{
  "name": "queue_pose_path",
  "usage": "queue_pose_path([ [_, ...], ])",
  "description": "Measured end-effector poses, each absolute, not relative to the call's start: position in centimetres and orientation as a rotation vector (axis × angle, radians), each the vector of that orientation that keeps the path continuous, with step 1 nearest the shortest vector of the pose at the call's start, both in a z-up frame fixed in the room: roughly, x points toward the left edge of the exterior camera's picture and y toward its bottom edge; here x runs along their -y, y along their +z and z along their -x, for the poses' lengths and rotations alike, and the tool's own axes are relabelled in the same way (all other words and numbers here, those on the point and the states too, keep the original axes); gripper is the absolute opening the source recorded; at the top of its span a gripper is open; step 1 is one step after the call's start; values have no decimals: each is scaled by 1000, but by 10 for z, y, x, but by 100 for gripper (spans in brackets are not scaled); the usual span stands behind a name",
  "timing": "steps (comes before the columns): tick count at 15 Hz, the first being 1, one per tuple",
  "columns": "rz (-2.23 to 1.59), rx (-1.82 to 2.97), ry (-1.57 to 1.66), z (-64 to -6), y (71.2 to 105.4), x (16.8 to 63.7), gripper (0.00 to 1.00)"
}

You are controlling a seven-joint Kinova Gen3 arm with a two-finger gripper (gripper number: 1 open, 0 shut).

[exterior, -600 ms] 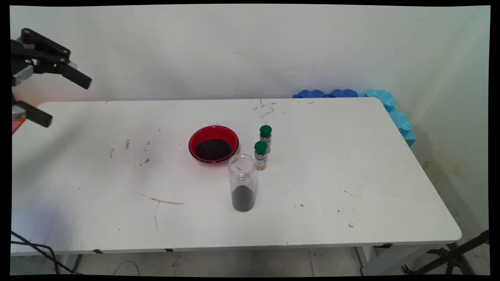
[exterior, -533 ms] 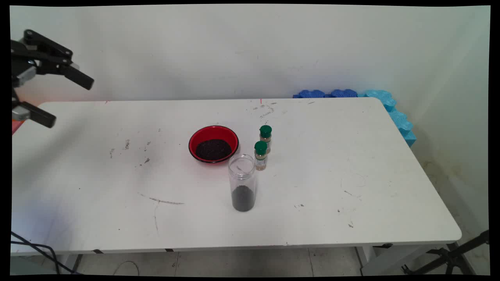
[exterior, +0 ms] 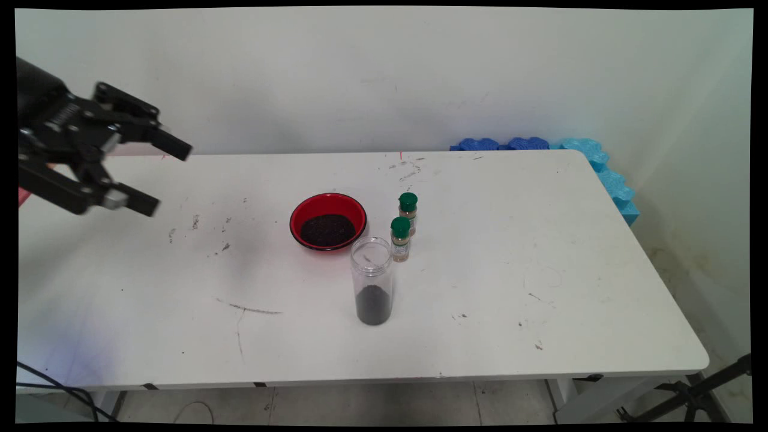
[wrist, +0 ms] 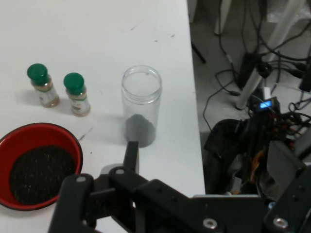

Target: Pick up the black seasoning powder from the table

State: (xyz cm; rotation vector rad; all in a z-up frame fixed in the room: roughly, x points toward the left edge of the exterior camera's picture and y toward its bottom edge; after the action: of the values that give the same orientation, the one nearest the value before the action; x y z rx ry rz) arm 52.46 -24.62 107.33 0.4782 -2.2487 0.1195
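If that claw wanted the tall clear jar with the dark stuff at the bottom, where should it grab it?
Probably round the clear jar at mid-height, coming level from the table's near side or left. It stands upright, open-topped and round. The spice bottles crowd its far right, the red bowl its far left. The pincer gapes wide.

Gripper (exterior: 165, 177) has travelled from the left edge of the main view toward the red bowl (exterior: 327, 221), now over the table's (exterior: 480, 270) far-left part and lower than before, still well apart from the bowl; fingers remain spread
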Motion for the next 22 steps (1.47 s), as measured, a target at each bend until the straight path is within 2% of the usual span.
queue_pose_path([
  [7, -576, 2233, 161, -493, 1021, 249, 100],
  [14, -602, 2229, 181, -467, 955, 247, 100],
  [22, -642, 2211, 201, -433, 882, 268, 100],
])
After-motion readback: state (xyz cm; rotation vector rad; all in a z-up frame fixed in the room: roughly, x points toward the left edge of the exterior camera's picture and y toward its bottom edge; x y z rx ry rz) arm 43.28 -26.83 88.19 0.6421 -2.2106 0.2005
